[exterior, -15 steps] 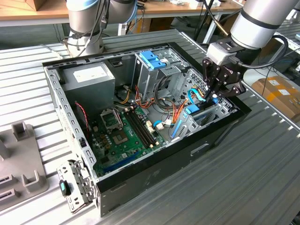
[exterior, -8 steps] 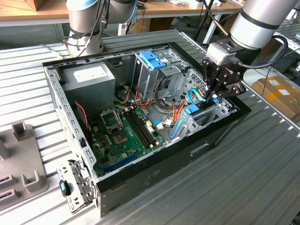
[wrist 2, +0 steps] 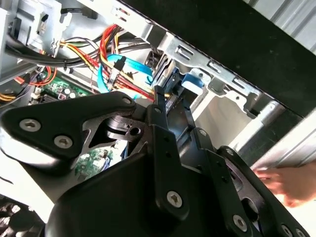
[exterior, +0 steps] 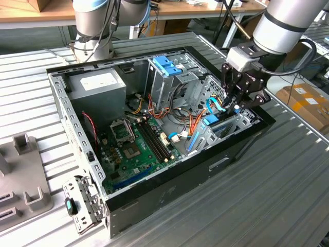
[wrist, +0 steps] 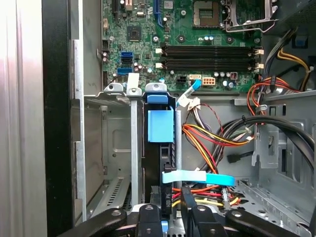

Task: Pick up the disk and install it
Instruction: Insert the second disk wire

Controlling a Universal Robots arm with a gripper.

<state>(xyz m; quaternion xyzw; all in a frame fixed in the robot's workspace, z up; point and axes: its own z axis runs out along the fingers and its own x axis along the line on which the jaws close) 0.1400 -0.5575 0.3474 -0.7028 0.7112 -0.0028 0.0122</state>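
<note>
In the exterior view you see the gripper [exterior: 237, 105] low over the open computer case's [exterior: 169, 193] drive bay, while in the first wrist view the disk [wrist: 161, 148] stands edge-up in that bay with the fingers [wrist: 150, 219] closed on its rear end.

Silver-grey arm [exterior: 280, 23] w/ black band, black linkage gripper [exterior: 237, 99], silver screws, black cable

Workshop; metal bench [exterior: 288, 195], cardboard boxes [exterior: 303, 100]
</note>
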